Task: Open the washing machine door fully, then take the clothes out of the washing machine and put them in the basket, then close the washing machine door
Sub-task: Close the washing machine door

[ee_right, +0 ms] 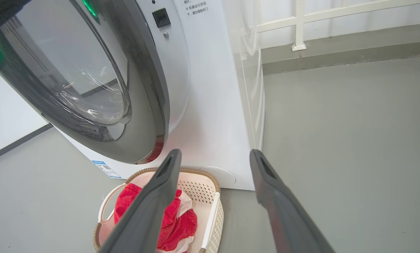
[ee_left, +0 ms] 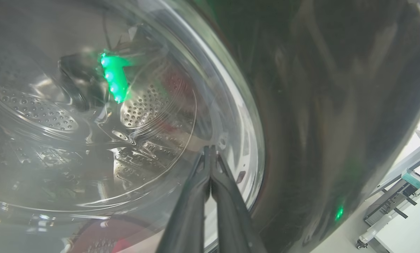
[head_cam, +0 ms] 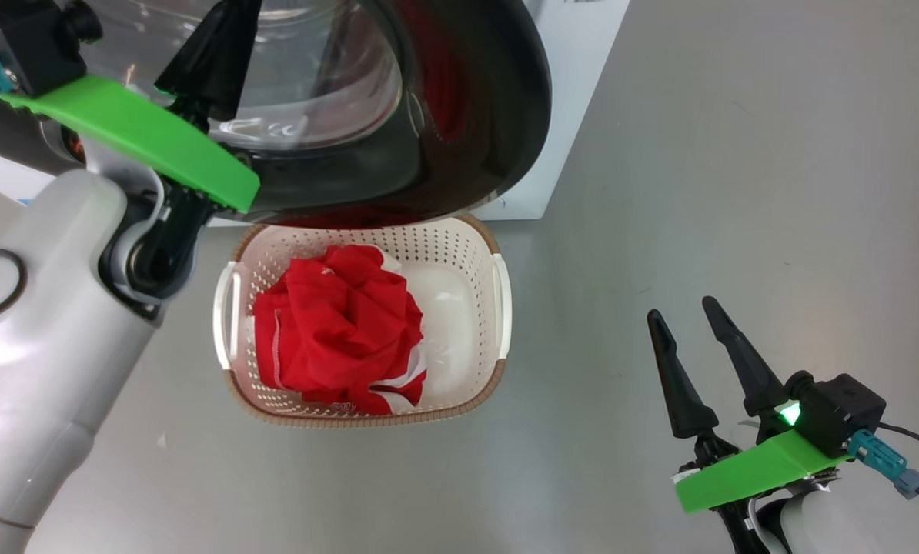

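The grey floor (head_cam: 736,192) carries everything. A white rail frame (ee_right: 298,24) stands along its far edge by the wall, and the robot's pale left forearm (head_cam: 51,323) blocks the left side of the head view. The washing machine (ee_right: 213,105) stands with a small blue label (ee_right: 106,169) low on its front. The washing machine door (head_cam: 498,115) is ajar and not flush with that front. Its glossy black rim hangs over the far edge of the basket (head_cam: 459,238) and hides part of the basket's brown rim. The basket sits on the floor right at the foot of the machine. Its long axis runs along the machine front, with a white handle at each short end. The clothes (head_cam: 336,331) lie bunched inside it, crowded toward the robot's left end, so bare white bottom shows at the other end. The left claw (ee_left: 210,154) has its two dark fingers pressed together and holds nothing. The tips appear to rest on the door where the clear window meets the black rim, and the perforated drum (ee_left: 37,112) shows through the glass. The right claw (head_cam: 683,312) is spread wide and empty above the floor, well to the right of the basket.
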### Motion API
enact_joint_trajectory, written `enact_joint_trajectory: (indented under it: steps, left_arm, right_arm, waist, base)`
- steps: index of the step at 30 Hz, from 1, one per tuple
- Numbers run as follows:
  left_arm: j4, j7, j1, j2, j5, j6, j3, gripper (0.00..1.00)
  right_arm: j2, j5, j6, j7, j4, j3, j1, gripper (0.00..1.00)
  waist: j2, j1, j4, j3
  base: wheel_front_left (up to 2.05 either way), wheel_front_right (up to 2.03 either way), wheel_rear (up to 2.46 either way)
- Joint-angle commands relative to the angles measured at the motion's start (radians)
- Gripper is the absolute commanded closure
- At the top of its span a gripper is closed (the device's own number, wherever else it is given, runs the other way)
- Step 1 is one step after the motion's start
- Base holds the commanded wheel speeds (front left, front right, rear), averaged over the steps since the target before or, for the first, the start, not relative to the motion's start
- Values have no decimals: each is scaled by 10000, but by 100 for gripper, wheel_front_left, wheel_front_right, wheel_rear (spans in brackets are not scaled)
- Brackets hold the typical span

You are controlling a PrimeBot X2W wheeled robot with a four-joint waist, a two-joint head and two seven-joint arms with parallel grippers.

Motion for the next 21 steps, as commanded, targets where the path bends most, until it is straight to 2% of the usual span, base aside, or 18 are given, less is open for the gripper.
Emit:
enact_joint_trajectory:
  steps: [1,11,21]
  left_arm:
    - [-122,-78,-242,335,44,-56,403,100]
    - [-242,-78,1002,185,258,-56,779,100]
    - [-338,-78,3355,54,1354,-56,1665,100]
  right_arm:
    - [14,150,63,-65,-241,196,-127,0]
    - [14,-31,63,-65,-134,100,27,0]
    - [14,-273,63,-65,-49,-68,441,0]
  waist:
    - [0,0,41,-48]
    - [0,0,304,-557]
    - [0,0,665,-1248]
  base:
    - [0,0,0]
    - [0,0,0]
    - [0,0,0]
